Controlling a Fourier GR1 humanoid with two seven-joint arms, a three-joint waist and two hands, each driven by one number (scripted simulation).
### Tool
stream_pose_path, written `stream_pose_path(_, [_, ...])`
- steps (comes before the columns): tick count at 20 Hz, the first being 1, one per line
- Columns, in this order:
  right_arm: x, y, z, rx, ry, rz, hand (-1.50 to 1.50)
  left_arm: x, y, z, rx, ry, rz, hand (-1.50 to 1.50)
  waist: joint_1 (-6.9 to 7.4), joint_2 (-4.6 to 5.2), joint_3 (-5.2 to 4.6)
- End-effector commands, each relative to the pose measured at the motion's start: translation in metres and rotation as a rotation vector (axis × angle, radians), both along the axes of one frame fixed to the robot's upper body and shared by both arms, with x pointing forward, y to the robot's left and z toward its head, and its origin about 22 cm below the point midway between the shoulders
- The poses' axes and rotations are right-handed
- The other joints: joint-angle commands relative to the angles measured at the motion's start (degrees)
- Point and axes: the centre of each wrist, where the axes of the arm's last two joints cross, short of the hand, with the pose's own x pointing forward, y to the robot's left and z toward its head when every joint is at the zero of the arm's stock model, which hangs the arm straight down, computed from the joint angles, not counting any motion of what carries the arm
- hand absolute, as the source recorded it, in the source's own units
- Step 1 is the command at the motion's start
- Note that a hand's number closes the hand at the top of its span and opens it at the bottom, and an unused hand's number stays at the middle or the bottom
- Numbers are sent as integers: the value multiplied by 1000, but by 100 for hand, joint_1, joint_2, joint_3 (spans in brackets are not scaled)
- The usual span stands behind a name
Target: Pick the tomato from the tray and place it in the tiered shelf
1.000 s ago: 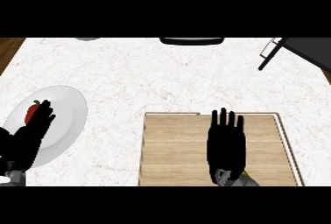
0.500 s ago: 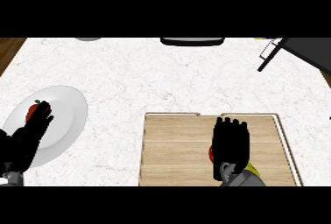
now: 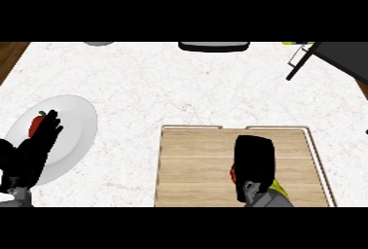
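1. The right hand (image 3: 253, 163) is over the wooden tray (image 3: 194, 168), fingers curled down on the tomato (image 3: 233, 173), which is mostly hidden.
2. The left hand (image 3: 32, 151) rests open over the white plate (image 3: 78, 131) on the worktop (image 3: 165, 87).

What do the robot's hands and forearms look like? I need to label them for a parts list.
Both hands are plain black, with no markings or cables showing. The left hand shows separate dark fingers; the right hand appears as a solid black blocky shape. Each forearm is grey: a short grey stretch shows below the right hand, and only a sliver at the lower left corner.
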Motion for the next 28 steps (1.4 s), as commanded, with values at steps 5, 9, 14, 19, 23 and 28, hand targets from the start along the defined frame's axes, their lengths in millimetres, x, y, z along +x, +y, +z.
stream_pose_path(5, [0, -1, 16, -74, -98, 61, 150, -13, -8, 1, 9, -1, -7, 0, -6, 71, 50])
stream_pose_path(9, [17, -38, 44, 56, -239, -12, 150, -8, 19, -1, -7, 9, -2, 0, -44, 77, 50])
stream_pose_path(14, [79, -122, 73, 311, -366, -255, 150, -3, -1, -3, -18, -3, -7, 0, 14, 138, 61])
stream_pose_path(19, [94, -153, 110, 380, -502, -281, 150, -4, 9, -9, -13, 8, 9, 0, -22, 88, 51])
stream_pose_path(23, [100, -134, 161, 519, -557, -308, 150, -1, -5, 0, -12, -1, -5, 0, -8, 64, 50])
stream_pose_path(28, [69, -142, 204, 661, -690, -344, 150, -5, -3, 10, 10, -6, -9, 0, -33, 39, 51])
